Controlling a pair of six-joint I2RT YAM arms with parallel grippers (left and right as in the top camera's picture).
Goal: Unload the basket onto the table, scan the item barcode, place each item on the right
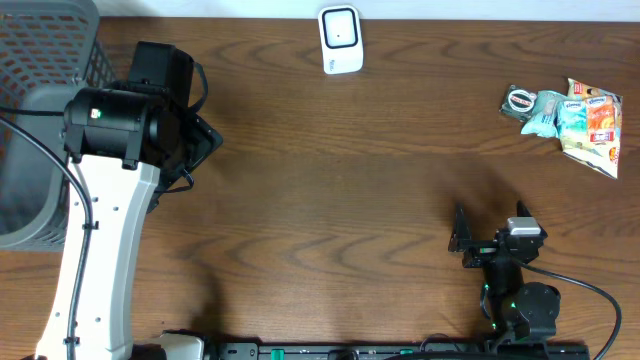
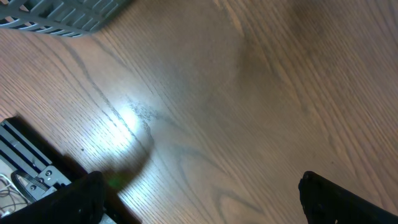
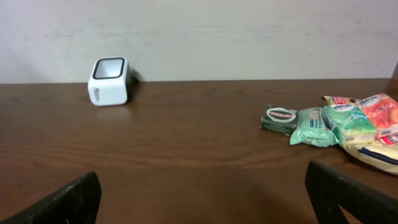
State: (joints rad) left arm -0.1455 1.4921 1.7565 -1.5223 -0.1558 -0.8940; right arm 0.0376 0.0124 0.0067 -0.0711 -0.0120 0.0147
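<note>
- Grey mesh basket [image 1: 40, 60] sits at the far left edge of the brown wooden table [image 1: 350, 190].
- The left gripper [image 1: 205, 140] hangs just beside the basket over bare wood, its fingers spread wide with nothing between them.
- The white barcode scanner [image 1: 341, 40] stands at the table's far edge, about midway across, well apart from both arms.
- The right gripper [image 1: 490, 235] hangs well above the right side of the table, released and empty.
- The packets [image 1: 565, 115] lie in a small heap at the far right, touching one another: a dark round-labelled one, a green pack and an orange-yellow bag. Neither claw touches them.
</note>
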